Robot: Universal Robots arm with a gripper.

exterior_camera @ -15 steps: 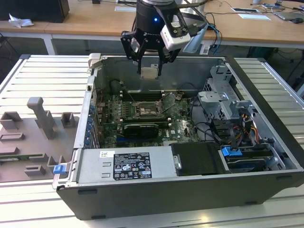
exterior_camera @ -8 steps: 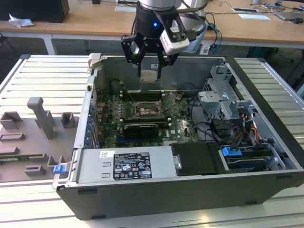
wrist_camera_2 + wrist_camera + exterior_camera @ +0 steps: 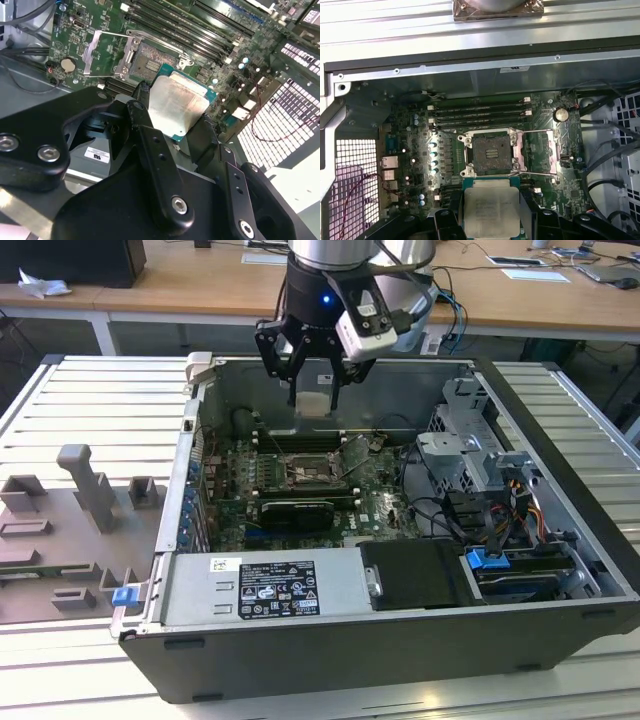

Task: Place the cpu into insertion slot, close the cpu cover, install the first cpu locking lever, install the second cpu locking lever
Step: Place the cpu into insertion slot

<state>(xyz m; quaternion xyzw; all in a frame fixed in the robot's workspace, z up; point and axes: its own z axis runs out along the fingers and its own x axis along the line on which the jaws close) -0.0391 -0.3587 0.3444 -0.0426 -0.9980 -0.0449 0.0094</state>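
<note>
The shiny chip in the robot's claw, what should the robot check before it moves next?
1. The cpu clamped in the gripper: ok.
2. The insertion slot bare, nothing in it: ok.
3. The cpu cover swung open, off the slot: ok.
4. Edges of the cpu square with the slot in the first wrist view: ok.
5. The cpu right above the slot: cannot tell.

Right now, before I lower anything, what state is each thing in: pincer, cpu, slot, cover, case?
pincer: shut on the cpu, hanging over the open case.
cpu: held between the fingers, metal face towards the wrist cameras, not seated.
insertion slot: empty and uncovered.
cpu cover: flipped open beside the slot.
computer case: side open, board exposed.
</note>
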